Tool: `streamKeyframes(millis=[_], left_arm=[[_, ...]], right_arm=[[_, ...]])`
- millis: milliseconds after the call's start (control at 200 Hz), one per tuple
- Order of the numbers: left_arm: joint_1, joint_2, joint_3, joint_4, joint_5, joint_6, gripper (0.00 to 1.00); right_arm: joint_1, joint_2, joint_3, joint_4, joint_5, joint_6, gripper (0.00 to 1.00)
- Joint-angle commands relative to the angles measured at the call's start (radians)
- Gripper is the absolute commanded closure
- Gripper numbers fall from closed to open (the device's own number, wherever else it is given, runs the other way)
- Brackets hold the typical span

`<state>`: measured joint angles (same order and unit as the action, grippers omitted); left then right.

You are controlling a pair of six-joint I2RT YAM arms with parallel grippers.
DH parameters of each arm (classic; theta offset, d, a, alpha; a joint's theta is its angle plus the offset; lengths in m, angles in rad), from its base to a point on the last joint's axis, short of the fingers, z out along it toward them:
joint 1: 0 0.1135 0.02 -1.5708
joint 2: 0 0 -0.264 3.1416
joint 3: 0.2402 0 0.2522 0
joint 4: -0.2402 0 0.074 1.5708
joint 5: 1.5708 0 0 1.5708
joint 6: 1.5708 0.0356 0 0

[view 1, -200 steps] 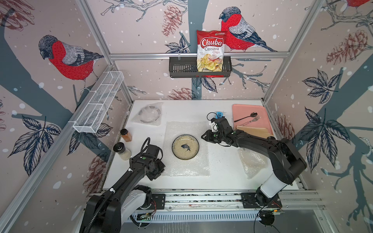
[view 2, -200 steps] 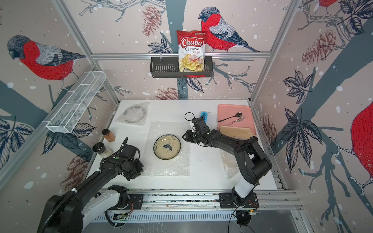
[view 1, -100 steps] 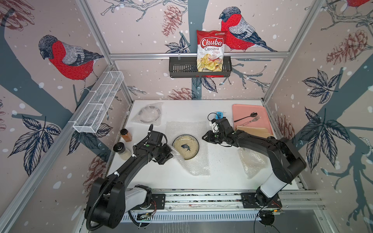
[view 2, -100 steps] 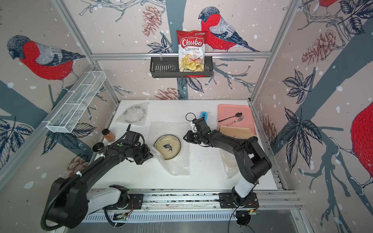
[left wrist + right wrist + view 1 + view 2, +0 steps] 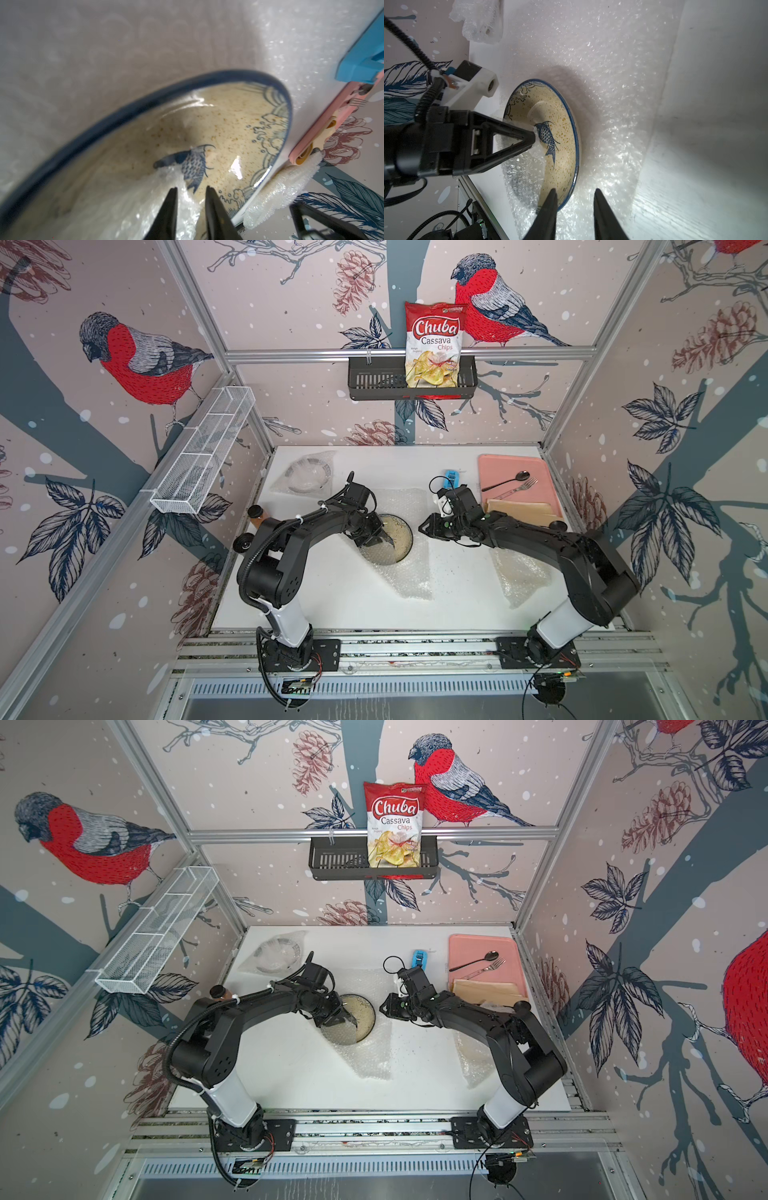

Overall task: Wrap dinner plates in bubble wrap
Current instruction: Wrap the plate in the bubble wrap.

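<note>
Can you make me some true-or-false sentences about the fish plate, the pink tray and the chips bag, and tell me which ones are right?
1. The fish plate lies on a sheet of bubble wrap. True.
2. The bubble wrap covers the whole plate. False: only a folded corner lies over part of it.
3. A spoon and a fork lie on the pink tray. True.
4. The chips bag lies on the pink tray. False: it stands in the black wall basket.
5. The right gripper is holding the plate. False: its jaws are apart with nothing between them.
</note>
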<state>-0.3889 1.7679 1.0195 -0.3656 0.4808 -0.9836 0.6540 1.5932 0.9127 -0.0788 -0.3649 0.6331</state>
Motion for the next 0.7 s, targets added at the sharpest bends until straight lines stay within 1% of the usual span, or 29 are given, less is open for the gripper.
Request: streamKeyframes(millis=[0, 130, 185, 290, 395, 500, 600, 635, 695], left_arm=[[-0.003, 0.015, -0.007, 0.045, 0.007, 0.035, 0.6], [-0.003, 0.009, -0.016, 0.067, 0.002, 0.039, 0.46], [-0.004, 0.008, -0.016, 0.068, 0.006, 0.046, 0.42], [-0.004, 0.005, -0.051, 0.063, -0.006, 0.062, 0.36], [-0.004, 0.007, -0.066, 0.075, 0.001, 0.07, 0.35], [-0.004, 0.004, -0.077, 0.08, 0.0, 0.08, 0.35], [-0.004, -0.005, -0.093, 0.1, 0.006, 0.08, 0.35], [-0.004, -0.011, -0.102, 0.105, 0.006, 0.08, 0.35], [-0.004, -0.023, -0.113, 0.111, 0.002, 0.082, 0.35]], right_arm=[[0.015, -0.05, -0.031, -0.067, 0.031, -0.018, 0.66], [0.045, -0.117, -0.118, -0.097, 0.008, 0.01, 0.57], [0.067, -0.137, -0.158, -0.106, 0.0, 0.042, 0.54], [0.108, -0.178, -0.259, -0.061, -0.025, 0.12, 0.49], [0.143, -0.195, -0.337, 0.041, -0.066, 0.197, 0.47], [0.192, -0.176, -0.368, 0.108, -0.082, 0.252, 0.47], [0.238, -0.135, -0.392, 0.227, -0.118, 0.311, 0.49], [0.252, -0.122, -0.398, 0.261, -0.124, 0.329, 0.51], [0.267, -0.107, -0.395, 0.29, -0.12, 0.348, 0.61]])
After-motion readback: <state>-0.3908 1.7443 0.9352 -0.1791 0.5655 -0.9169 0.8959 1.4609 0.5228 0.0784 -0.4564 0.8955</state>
